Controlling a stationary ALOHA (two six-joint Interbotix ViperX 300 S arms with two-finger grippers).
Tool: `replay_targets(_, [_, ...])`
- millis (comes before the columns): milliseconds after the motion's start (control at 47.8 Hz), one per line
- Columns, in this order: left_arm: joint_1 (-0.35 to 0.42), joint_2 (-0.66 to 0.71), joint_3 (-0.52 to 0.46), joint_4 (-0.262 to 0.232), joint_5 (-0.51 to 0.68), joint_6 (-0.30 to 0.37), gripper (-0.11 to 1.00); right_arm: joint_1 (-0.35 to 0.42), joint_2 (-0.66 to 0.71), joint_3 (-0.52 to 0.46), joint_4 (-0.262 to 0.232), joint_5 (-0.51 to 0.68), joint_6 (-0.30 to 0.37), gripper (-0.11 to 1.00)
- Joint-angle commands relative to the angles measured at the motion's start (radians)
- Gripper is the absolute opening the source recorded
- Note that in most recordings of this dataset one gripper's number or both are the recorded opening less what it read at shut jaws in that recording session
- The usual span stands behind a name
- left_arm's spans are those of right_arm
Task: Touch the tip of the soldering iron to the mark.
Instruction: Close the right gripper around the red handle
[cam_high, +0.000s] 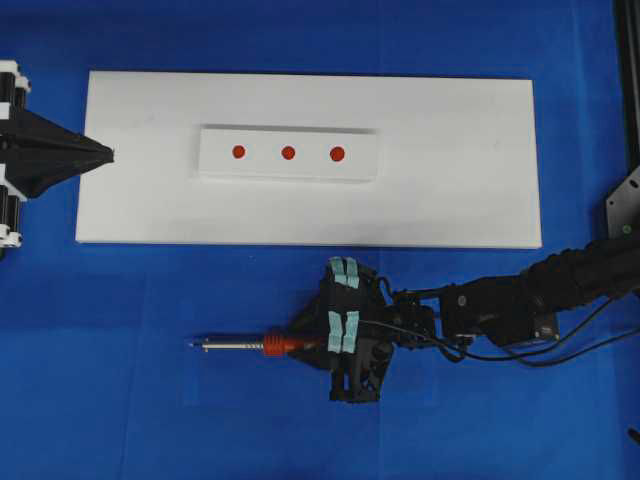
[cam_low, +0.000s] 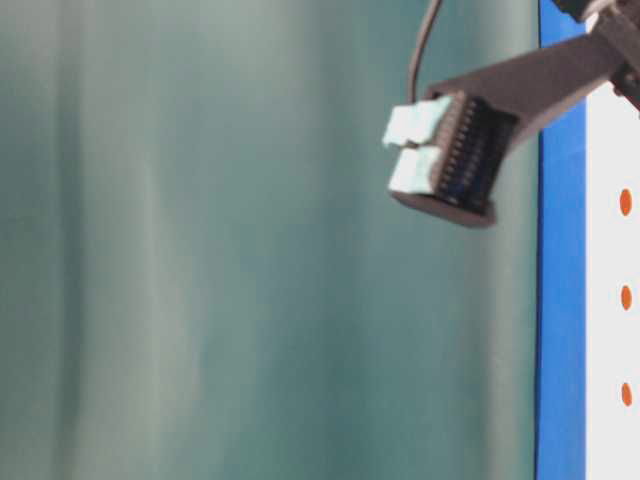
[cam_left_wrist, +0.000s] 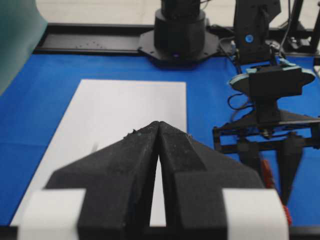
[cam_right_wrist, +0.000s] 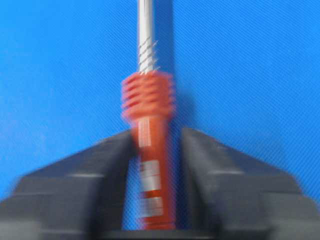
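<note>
No text, brand or number can be read in any view. The soldering iron (cam_right_wrist: 149, 165) carries pale label patches on its orange handle, but the right wrist view blurs them past reading. The only signs are three red dots in a row on the white block (cam_high: 288, 170), the mark (cam_high: 288, 153) in the middle.

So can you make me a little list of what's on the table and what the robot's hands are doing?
right hand: shut on the soldering iron, gripping its orange handle
soldering iron: lying on the blue mat, tip pointing left
left hand: shut, holding nothing, at the white board's left edge
white block: three red dots in a row
mark: middle dot, untouched
</note>
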Motion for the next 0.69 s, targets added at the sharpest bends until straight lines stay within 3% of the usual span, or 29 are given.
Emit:
replay_targets(0, [0.003, 0.005, -0.011, 0.0, -0.009, 0.0, 0.0, -0.002, -0.015, -0.012, 0.0, -0.005, -0.002, 0.1])
replay_targets(42, [0.003, 0.005, -0.009, 0.0, -0.009, 0.0, 0.0, -0.002, -0.015, -0.012, 0.0, -0.005, -0.003, 0.06])
replay_targets(460, [0.003, 0.005, -0.009, 0.0, -0.009, -0.005, 0.0, -0.011, -0.067, -0.005, -0.002, 0.012, -0.015, 0.06])
replay_targets(670, [0.003, 0.005, -0.008, 0.0, -0.009, -0.011, 0.0, -0.038, -0.209, 0.002, -0.002, 0.15, -0.067, 0.06])
